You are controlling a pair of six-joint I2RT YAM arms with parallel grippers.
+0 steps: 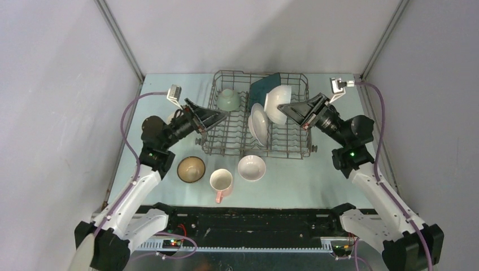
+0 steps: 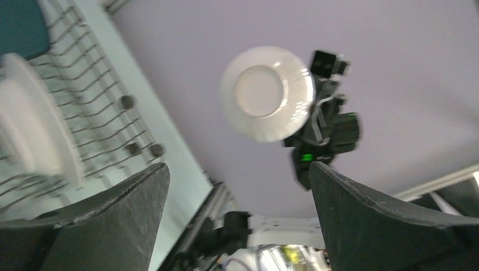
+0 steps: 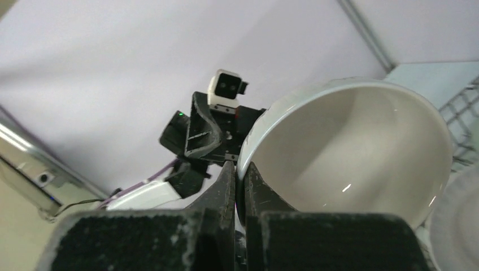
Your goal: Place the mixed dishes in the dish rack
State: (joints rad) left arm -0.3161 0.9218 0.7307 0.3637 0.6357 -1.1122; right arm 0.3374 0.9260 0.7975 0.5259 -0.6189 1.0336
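The grey wire dish rack point(image 1: 294, 144) stands at the back middle. In it are a pale green bowl point(image 1: 227, 100), a dark teal plate point(image 1: 262, 86) and an upright white plate point(image 1: 258, 123). My right gripper point(image 1: 289, 110) is shut on the rim of a white bowl point(image 1: 277, 103) and holds it tilted above the rack; the wrist view shows the fingers pinching the bowl point(image 3: 350, 152). My left gripper point(image 1: 219, 117) is open and empty over the rack's left edge. A brown bowl point(image 1: 191, 169), a pink mug point(image 1: 221, 182) and another white bowl point(image 1: 251, 167) sit on the table in front. The yellow-green mug is out of view.
The left wrist view shows the held bowl point(image 2: 265, 93), the white plate point(image 2: 34, 135) and rack wires point(image 2: 96, 96). Grey walls close in the table on both sides and at the back. The arm bases and a black rail run along the near edge point(image 1: 243, 223).
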